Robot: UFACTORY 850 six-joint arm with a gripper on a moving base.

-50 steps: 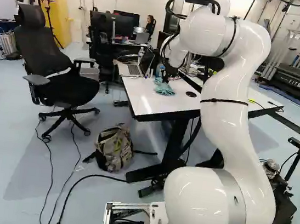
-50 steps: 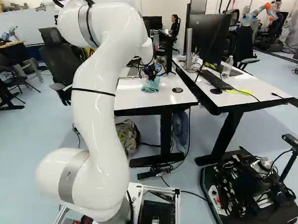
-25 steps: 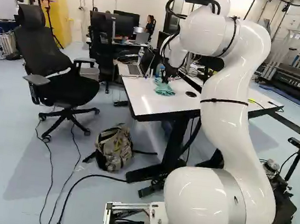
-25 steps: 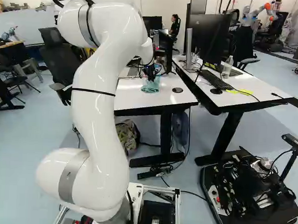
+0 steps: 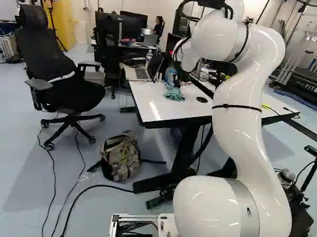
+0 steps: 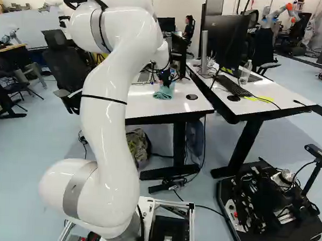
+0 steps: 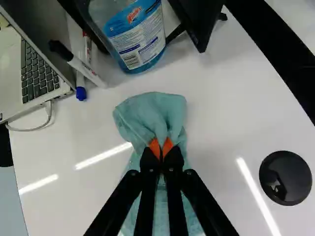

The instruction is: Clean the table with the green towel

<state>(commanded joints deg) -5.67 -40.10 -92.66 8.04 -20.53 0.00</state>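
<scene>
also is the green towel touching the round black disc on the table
No, a stretch of white tabletop shows between the green towel and the round black disc.

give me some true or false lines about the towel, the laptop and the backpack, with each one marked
The fingers are shut on the towel. True.

The laptop is folded closed. False: it is open, its keyboard showing.

The blue bottle is ahead of the fingers. True.

The backpack hangs on the chair. False: it rests on the floor.

The black disc is under the towel. False: it is uncovered, to one side of the towel.

The towel touches the table. True.
</scene>
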